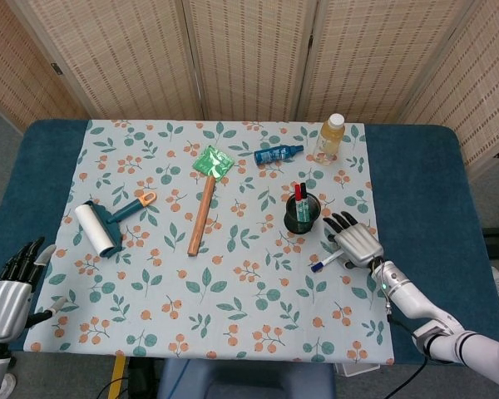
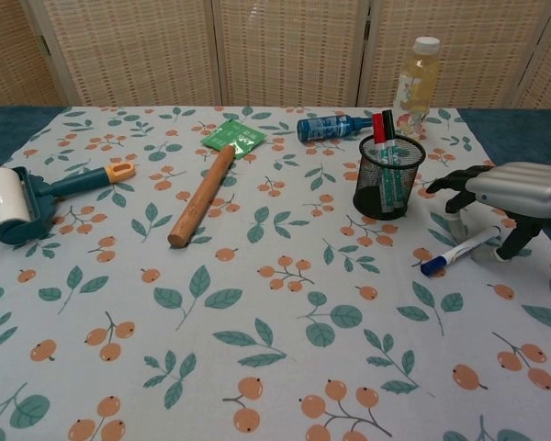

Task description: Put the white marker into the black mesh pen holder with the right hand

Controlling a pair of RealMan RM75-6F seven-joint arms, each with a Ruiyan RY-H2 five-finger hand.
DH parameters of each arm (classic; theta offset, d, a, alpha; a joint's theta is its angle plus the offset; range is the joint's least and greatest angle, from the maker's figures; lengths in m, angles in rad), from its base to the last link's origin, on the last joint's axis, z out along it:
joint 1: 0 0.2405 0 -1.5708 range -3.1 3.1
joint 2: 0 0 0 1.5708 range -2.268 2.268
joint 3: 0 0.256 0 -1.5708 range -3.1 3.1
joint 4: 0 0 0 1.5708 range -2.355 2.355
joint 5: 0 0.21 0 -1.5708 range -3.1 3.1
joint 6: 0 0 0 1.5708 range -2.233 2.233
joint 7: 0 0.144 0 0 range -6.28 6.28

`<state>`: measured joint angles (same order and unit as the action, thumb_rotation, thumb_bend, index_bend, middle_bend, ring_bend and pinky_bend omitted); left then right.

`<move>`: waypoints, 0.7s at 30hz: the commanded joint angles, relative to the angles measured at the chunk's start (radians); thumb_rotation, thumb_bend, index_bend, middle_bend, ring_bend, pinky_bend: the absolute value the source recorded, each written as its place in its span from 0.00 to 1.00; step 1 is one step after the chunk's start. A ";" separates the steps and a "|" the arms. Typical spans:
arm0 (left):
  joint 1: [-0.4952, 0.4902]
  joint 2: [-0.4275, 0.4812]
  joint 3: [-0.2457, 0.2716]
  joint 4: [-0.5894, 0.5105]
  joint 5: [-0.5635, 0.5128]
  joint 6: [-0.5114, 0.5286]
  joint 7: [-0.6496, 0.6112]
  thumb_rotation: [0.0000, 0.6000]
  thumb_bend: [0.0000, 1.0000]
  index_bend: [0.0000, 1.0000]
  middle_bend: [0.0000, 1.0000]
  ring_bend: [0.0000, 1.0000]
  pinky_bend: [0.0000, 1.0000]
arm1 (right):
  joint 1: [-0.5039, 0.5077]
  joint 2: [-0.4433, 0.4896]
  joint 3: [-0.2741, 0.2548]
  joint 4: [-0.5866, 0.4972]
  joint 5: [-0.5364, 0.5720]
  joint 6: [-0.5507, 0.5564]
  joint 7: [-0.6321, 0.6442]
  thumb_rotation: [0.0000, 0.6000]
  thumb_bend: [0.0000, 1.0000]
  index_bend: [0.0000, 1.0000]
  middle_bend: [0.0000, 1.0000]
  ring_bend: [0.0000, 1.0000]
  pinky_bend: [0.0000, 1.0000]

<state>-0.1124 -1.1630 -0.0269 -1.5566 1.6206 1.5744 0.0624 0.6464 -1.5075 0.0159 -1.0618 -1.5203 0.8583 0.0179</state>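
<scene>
The white marker point(image 1: 327, 261) point(image 2: 459, 251) with a blue cap lies flat on the cloth, right of the black mesh pen holder point(image 1: 302, 214) point(image 2: 387, 176). Red and dark pens stand in the holder. My right hand point(image 1: 355, 242) point(image 2: 507, 188) hovers low over the marker's white end, fingers spread and curved downward around it; whether they touch it I cannot tell. My left hand point(image 1: 8, 293) is held open off the cloth at the lower left, seen only in the head view.
A juice bottle point(image 1: 330, 139) and a blue bottle point(image 1: 278, 154) lie behind the holder. A wooden stick point(image 1: 203, 214), green packet point(image 1: 213, 162) and lint roller point(image 1: 102, 226) sit further left. A folding screen backs the table.
</scene>
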 commanded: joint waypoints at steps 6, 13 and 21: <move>0.004 0.003 0.000 0.006 0.009 0.013 -0.014 1.00 0.21 0.00 0.00 0.00 0.21 | 0.008 -0.025 0.003 0.029 0.007 0.004 -0.002 1.00 0.30 0.61 0.12 0.01 0.00; 0.012 0.007 -0.001 0.005 0.012 0.028 -0.019 1.00 0.21 0.00 0.00 0.00 0.20 | 0.014 -0.022 0.005 0.018 0.010 0.011 -0.019 1.00 0.30 0.64 0.14 0.01 0.00; 0.014 0.004 -0.004 0.007 0.008 0.029 -0.010 1.00 0.21 0.00 0.00 0.00 0.21 | -0.031 0.123 0.012 -0.193 -0.035 0.174 -0.073 1.00 0.30 0.64 0.14 0.01 0.00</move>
<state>-0.0984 -1.1584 -0.0307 -1.5493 1.6292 1.6036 0.0520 0.6379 -1.4441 0.0243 -1.1786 -1.5342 0.9684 -0.0278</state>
